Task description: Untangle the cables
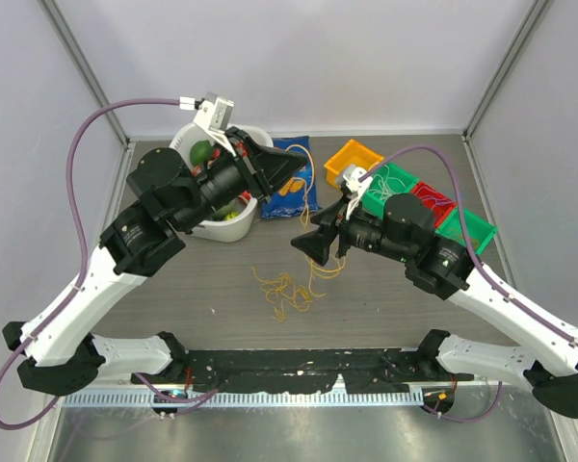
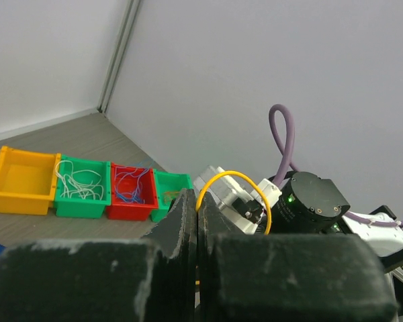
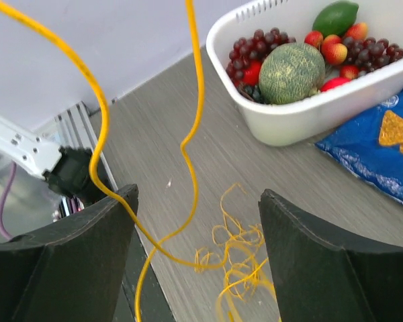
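Between the jaws of the left pincer (image 2: 197, 201), which are pressed tight together, a yellow cable (image 2: 234, 173) is pinched. It arches out of the tips in a loop. Below that pincer the cable hangs slack and passes through the gap of the right pincer (image 3: 198, 194). The right pincer's fingers (image 3: 67, 261) are spread wide, with two strands of the cable running between them; whether a strand touches a finger cannot be told.

Beneath and just ahead of the right pincer, the held cable runs down into the tangle of yellow cables (image 1: 287, 289) lying loose on the tabletop (image 1: 202, 289). Beyond the right pincer's tips stands a white basket (image 3: 309, 124) of fruit, with a blue chip bag (image 3: 383, 157) just beside it. Far beyond the left pincer sits a row of bins (image 2: 80, 204): orange, green holding white strings, red holding blue strings, then green.
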Motion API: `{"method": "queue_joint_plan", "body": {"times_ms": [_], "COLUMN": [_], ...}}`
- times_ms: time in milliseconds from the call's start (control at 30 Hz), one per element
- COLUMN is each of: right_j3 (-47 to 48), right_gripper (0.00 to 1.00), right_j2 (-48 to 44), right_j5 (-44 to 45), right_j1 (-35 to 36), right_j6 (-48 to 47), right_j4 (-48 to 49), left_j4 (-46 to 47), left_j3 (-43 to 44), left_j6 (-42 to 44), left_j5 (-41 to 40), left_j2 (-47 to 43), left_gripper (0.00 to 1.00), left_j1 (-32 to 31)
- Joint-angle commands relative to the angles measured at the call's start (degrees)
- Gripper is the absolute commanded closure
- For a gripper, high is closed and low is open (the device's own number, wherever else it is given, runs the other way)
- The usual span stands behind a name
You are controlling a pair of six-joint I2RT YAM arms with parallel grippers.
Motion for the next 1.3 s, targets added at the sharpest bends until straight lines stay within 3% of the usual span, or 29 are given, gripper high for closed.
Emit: {"method": "queue_joint_plan", "body": {"times_ms": [0, 67, 100, 267, 367, 533, 733, 867, 1000, 1267], "right_j3": [1.0, 0.4, -0.2, -2.8, -5.4, -6.8, -6.6, -6.7, -10.5, -13.3], "right_gripper": [0.28, 0.50, 0.66, 0.99, 0.99, 0.99, 0.99, 0.99, 0.99, 0.99], "right_j2": [0.9, 1.4, 1.5, 0.0, -1.4, -3.1, -5.1, -6.9, -9.2, -11.7], "right_j5": [2.0, 2.3, 1.9, 3.8, 8.1, 27.7, 35.0, 37.0, 32.2, 27.6], "right_j1": [0.2, 0.2, 0.2, 0.2, 0.2, -0.1, -3.4, -6.3, -10.9, -14.3], "right_j6": [1.3, 2.0, 2.4, 4.6, 7.2, 15.0, 23.0, 24.3, 27.6, 31.0], "right_j4": [9.3, 11.1, 12.8, 15.7, 17.2, 15.5, 15.2, 17.4, 24.4, 28.0], "left_j4": [3.5, 3.8, 3.9, 3.2, 4.6, 4.9, 6.1, 9.8, 19.4, 27.2], "left_j3": [0.2, -0.2, -0.4, -1.5, -4.3, -11.9, -28.1, -38.3, -48.6, -52.7], "left_j6": [-0.6, -0.7, -0.7, 0.2, 0.3, 0.5, -3.0, -9.4, -17.1, -23.7], "left_j5": [2.4, 2.9, 2.8, 1.4, 0.4, -3.7, -6.6, -5.1, -1.8, 4.4], "left_j2": [-1.5, -1.7, -1.8, -3.3, -5.6, -11.2, -18.5, -21.8, -21.5, -12.1], "left_gripper": [1.00, 1.00, 1.00, 1.00, 1.00, 1.00, 1.00, 1.00, 1.00, 1.00], "left_j1": [0.0, -0.1, -0.1, -0.1, 0.0, 0.0, 0.0, -0.1, -0.1, -0.1]}}
